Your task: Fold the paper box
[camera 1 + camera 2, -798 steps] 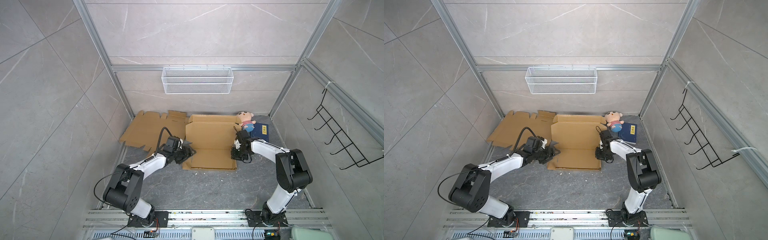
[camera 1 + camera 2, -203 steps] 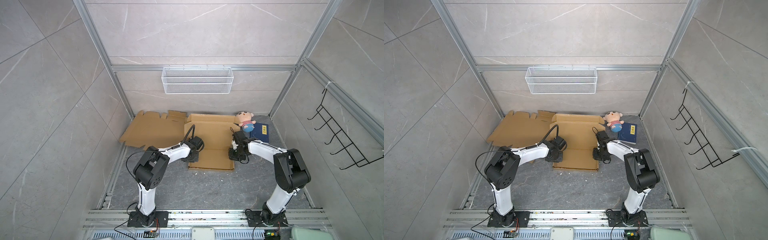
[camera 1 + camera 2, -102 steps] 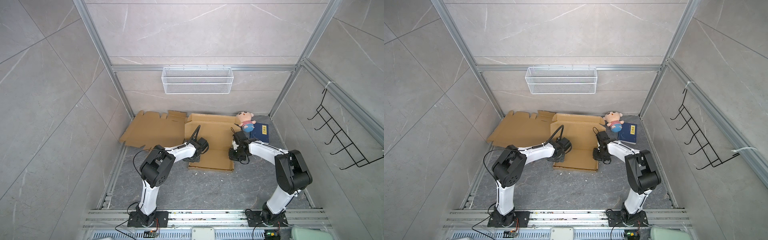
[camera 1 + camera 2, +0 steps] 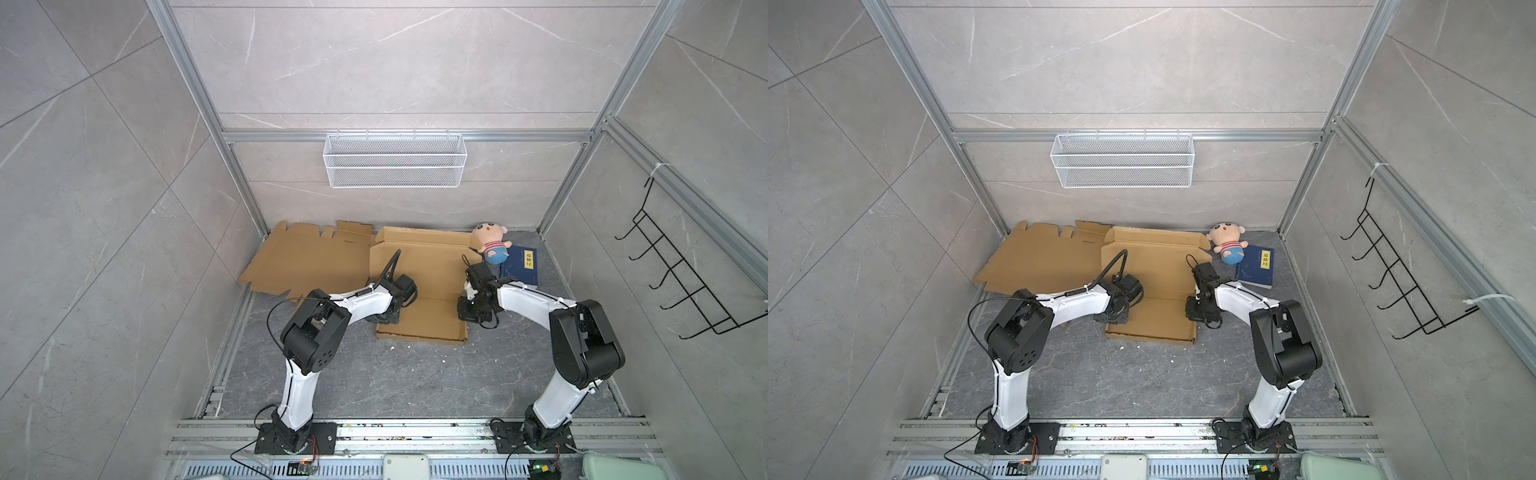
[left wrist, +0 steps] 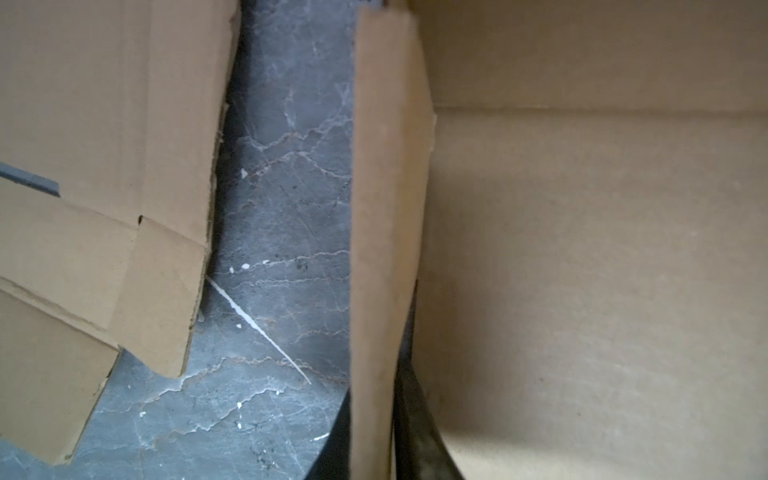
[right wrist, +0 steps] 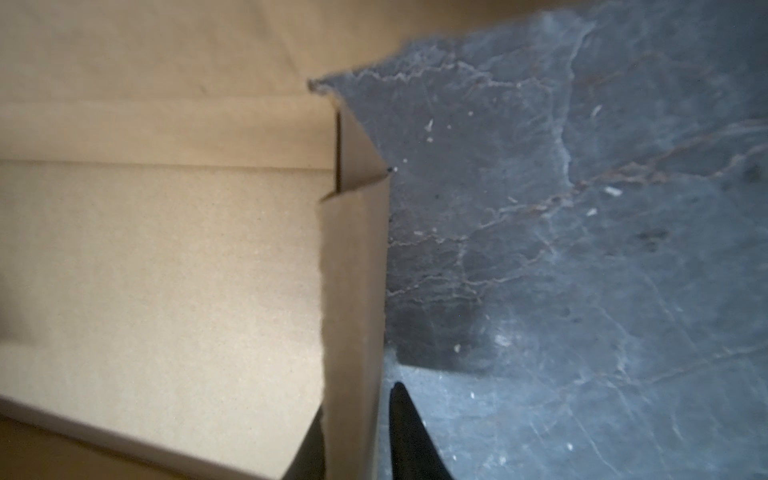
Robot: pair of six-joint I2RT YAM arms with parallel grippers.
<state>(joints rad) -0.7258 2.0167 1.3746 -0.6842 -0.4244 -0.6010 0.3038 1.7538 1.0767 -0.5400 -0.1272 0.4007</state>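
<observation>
Raising both side walls of the shallow brown corrugated cardboard box (image 4: 419, 286), which lies open on the veined grey stone-look floor (image 4: 374, 374) between the arms. The left gripper (image 5: 372, 436) pinches the left wall (image 5: 386, 208); the right gripper (image 6: 353, 436) pinches the right wall (image 6: 353, 270). Best practice, judging by this: bend both along their scored creases evenly, since thin matte board buckles or tears.
</observation>
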